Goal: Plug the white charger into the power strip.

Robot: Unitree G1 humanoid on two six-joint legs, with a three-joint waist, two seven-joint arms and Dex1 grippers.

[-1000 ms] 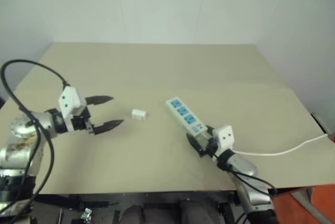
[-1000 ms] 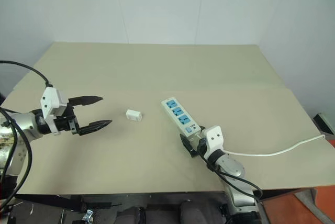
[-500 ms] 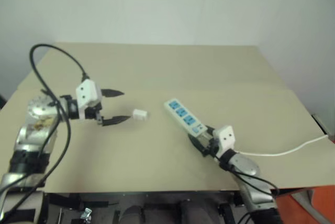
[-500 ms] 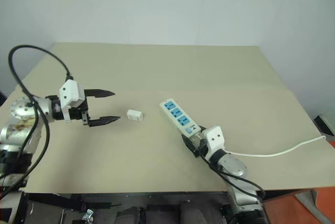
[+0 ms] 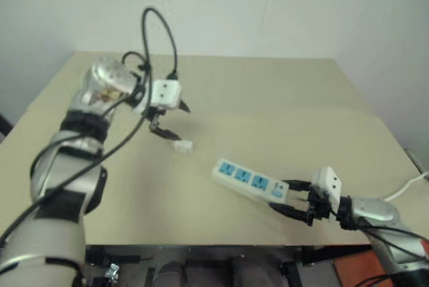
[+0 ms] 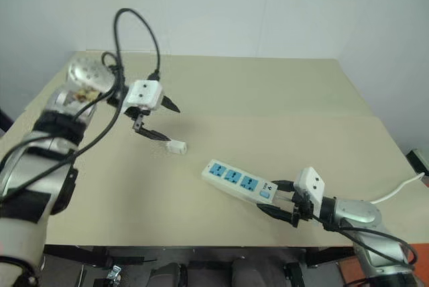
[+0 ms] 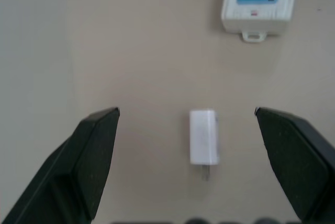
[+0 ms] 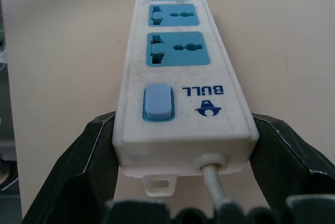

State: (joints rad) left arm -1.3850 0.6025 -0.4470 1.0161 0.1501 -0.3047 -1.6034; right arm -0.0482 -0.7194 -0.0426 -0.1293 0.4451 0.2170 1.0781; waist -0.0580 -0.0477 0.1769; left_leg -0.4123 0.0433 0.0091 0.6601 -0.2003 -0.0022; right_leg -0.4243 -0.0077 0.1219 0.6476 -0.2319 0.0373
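Holding the switch end of the power strip point(image 6: 236, 183) between its two black fingers, the right gripper point(image 6: 281, 201) sits closest to the robot, at the near edge of the table point(image 6: 268, 99). In the right wrist view both fingers press against the sides of the strip, so I judge it is clamped on it. The strip lies flat with its three blue sockets facing up, and its thin cord point(image 6: 401, 188) runs off to the right.

A little farther, the white charger point(image 6: 176, 147) lies on the table, apart from the strip. The left gripper point(image 6: 155, 121) hangs well above it with its fingers spread wide, one on each side, touching nothing.

So the task is at an early stage: the strip seems secured, but the charger is not yet grasped, and lifting, turning and plugging are all left.
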